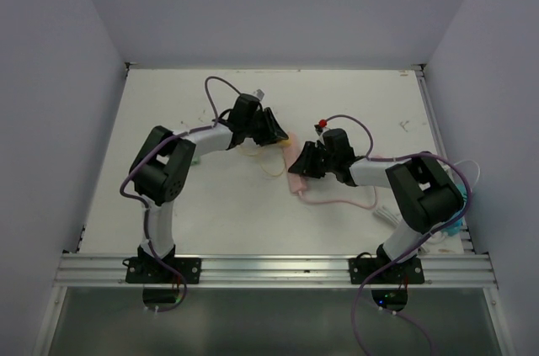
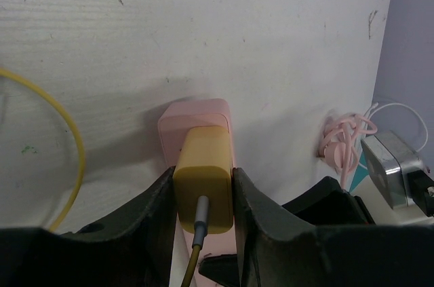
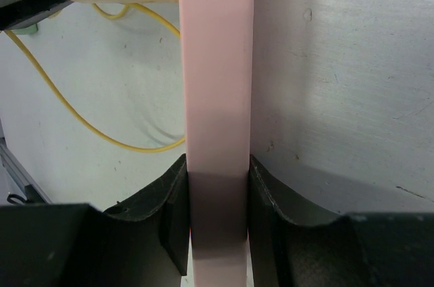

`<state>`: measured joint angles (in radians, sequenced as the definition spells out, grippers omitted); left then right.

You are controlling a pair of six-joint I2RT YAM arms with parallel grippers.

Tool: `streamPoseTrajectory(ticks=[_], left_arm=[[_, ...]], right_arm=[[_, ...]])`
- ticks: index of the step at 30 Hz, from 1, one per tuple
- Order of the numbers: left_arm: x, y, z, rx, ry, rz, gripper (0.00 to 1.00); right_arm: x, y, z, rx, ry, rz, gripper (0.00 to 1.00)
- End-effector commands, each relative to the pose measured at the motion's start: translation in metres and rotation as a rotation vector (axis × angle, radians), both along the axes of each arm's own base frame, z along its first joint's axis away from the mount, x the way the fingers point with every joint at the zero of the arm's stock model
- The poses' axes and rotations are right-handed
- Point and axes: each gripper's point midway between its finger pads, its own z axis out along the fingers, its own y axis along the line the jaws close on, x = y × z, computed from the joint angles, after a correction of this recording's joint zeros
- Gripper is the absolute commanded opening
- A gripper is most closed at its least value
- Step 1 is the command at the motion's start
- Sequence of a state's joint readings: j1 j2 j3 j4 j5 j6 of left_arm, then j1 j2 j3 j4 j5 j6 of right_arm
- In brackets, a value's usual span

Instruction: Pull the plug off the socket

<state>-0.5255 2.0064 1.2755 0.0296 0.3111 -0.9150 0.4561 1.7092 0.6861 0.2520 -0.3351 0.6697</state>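
While left gripper (image 2: 203, 178) pinched plug (image 2: 203, 155) seated in socket (image 3: 215, 63) mid-table, right gripper (image 3: 217, 171) clamped socket; yellow cable (image 2: 81, 161) beside; cord coil (image 2: 342, 144), adapter (image 2: 390, 165) near right edge.

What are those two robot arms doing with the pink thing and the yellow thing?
They are working together to unplug something. The right gripper clamps the pink socket strip so it cannot slide away. The left gripper has a finger pressed on each side of the yellow plug, which is plugged into the strip. The plug is not out yet, so the pull probably comes next.
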Motion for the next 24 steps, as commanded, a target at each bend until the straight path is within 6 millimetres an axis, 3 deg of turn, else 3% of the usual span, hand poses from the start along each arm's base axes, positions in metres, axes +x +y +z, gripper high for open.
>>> streamPoseTrajectory(ticks=[1, 6, 13, 17, 24], left_arm=[[-0.001, -0.003, 0.015, -0.042, -0.038, 0.004, 0.0], [-0.002, 0.0, 0.027, -0.089, -0.047, 0.006, 0.0], [0.01, 0.032, 0.056, -0.132, -0.081, 0.061, 0.0], [0.009, 0.038, 0.068, -0.147, -0.101, 0.073, 0.0], [-0.001, 0.045, 0.074, -0.167, -0.103, 0.104, 0.0]], right_arm=[[-0.102, -0.069, -0.093, -0.344, 0.401, 0.006, 0.0], [-0.103, -0.075, -0.097, -0.363, 0.421, -0.024, 0.0], [-0.104, -0.083, -0.102, -0.4, 0.45, -0.057, 0.0], [-0.104, -0.088, -0.105, -0.42, 0.458, -0.084, 0.0], [-0.103, -0.093, -0.106, -0.439, 0.466, -0.119, 0.0]])
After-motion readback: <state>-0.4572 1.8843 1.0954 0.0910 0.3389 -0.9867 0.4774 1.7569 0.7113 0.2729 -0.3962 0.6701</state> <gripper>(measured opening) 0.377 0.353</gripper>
